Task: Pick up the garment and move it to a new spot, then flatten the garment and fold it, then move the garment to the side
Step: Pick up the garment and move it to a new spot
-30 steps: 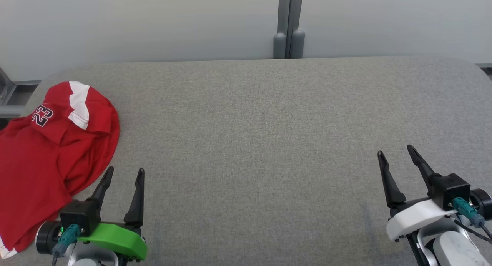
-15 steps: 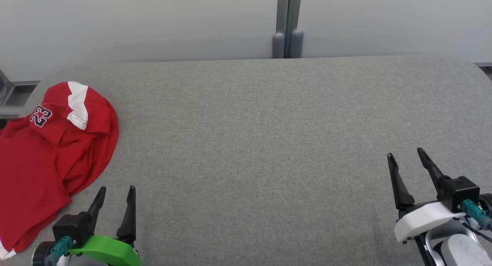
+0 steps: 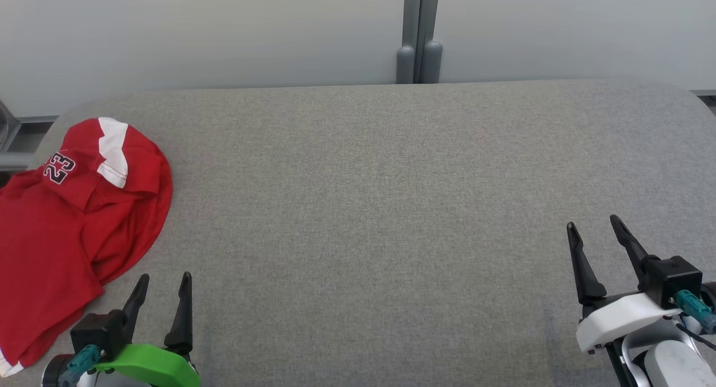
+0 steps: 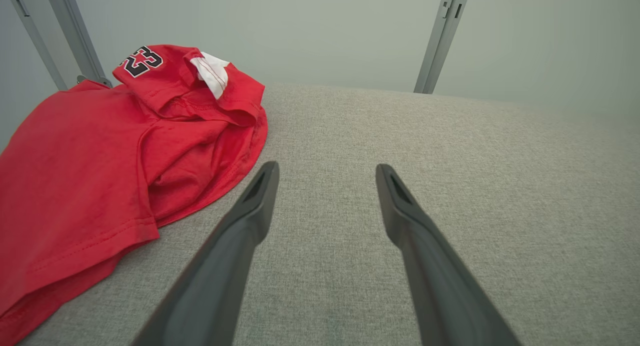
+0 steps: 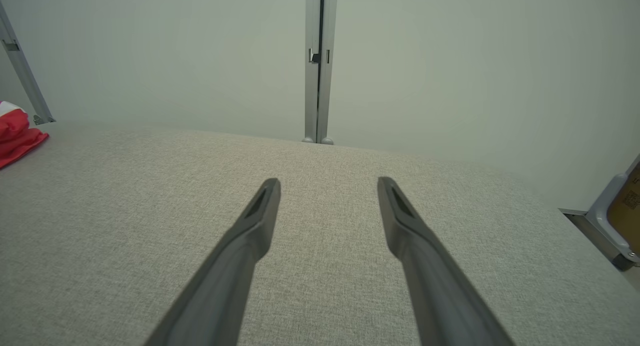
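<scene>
Item: red number-23 jersey (image 3: 72,230), bunched at left edge of grey table (image 3: 363,208). Also: left gripper (image 3: 165,276), right gripper (image 3: 592,222), both spread, empty. Likely pickup: pinch a thick fold, lift slowly.

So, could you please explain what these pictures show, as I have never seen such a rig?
This is a two-armed robot. The wide picture comes from its head camera, looking down at a grey padded table. The other two come from wrist cameras, each looking along that arm's two dark fingers. The left gripper and right gripper are both open and hold nothing. A crumpled red garment marked 23 lies at the table's left end, near the left gripper.
</scene>
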`<state>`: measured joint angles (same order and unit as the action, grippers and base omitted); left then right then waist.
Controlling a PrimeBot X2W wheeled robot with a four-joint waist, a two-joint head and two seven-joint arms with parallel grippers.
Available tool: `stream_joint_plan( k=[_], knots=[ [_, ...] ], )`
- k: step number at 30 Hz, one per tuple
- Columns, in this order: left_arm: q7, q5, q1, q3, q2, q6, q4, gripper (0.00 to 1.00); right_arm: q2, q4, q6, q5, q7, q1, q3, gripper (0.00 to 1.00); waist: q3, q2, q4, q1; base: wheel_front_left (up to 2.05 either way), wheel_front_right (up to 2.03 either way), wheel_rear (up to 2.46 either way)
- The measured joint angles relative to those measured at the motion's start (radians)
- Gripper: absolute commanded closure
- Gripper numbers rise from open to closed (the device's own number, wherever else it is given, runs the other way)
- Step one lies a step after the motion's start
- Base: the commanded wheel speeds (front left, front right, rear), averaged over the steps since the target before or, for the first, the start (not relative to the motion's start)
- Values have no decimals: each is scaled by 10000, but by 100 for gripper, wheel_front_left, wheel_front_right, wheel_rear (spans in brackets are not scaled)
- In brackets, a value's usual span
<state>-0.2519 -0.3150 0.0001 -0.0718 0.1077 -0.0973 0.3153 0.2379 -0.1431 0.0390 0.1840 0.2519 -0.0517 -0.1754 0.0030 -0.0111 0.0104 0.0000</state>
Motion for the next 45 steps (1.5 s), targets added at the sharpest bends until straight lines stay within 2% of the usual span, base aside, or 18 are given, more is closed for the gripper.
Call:
stream_joint_plan(
  k=[9,19,30,36,45],
  knots=[
    [0,8,-36,6,-31,-56,117,0,-102,-15,-105,-19,0,-25,102,0,1,0,55,0,0,0,0],
    [0,29,-215,35,-211,-81,291,0,-100,-23,-253,-50,0,-228,169,0,-41,0,678,0,0,0,0],
    [0,29,268,1200,-198,121,88,0,-236,-322,-1007,-318,0,230,-690,0,-158,0,1992,0,0,0,0],
    [0,29,467,1398,-196,171,13,0,-428,-502,-1035,-345,0,414,-825,0,-246,0,2772,0,0,0,0],
    [0,144,455,1216,-173,6,113,0,-527,-537,-976,-343,0,258,-395,0,-387,0,3952,0,0,0,0]
  ],
)
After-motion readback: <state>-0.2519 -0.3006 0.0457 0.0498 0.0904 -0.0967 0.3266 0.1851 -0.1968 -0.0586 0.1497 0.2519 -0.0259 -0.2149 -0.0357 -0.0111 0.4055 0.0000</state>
